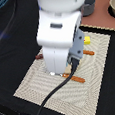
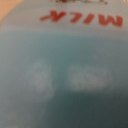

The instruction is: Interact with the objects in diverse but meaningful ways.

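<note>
While arm looms: one milk carton [image 2: 64, 75], one yellow block [image 1: 86, 40].

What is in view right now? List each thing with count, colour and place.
placemat: one, beige woven, on the black table
milk carton: one, pale blue with red MILK lettering, fills the wrist view, very close
yellow block: one, yellow, on the mat beside the arm
orange-handled utensils: at least two, partly hidden by the arm
pot: one, grey, beyond the mat
bowl: one, tan, at the exterior view's right edge
arm: one, white, over the mat; hand partly hidden
</note>
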Available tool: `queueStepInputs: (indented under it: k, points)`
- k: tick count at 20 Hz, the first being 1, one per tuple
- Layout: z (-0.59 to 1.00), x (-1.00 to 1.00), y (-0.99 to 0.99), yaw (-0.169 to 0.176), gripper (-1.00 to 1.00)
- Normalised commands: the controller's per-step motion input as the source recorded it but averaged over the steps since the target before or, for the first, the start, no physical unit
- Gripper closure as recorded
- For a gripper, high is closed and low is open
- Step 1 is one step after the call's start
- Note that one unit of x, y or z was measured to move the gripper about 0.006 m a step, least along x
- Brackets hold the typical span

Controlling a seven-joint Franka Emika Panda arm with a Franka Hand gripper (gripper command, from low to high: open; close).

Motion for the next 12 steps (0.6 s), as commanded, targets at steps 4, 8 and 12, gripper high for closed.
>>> queueStepInputs:
  k: [4,8,12]
  points:
    - [0.0,-0.75,-0.21,0.059,1.0]
    - [0.0,-0.66,-0.38,0.05,1.0]
    - [-0.03,-0.68,-0.43,0.038,1.0]
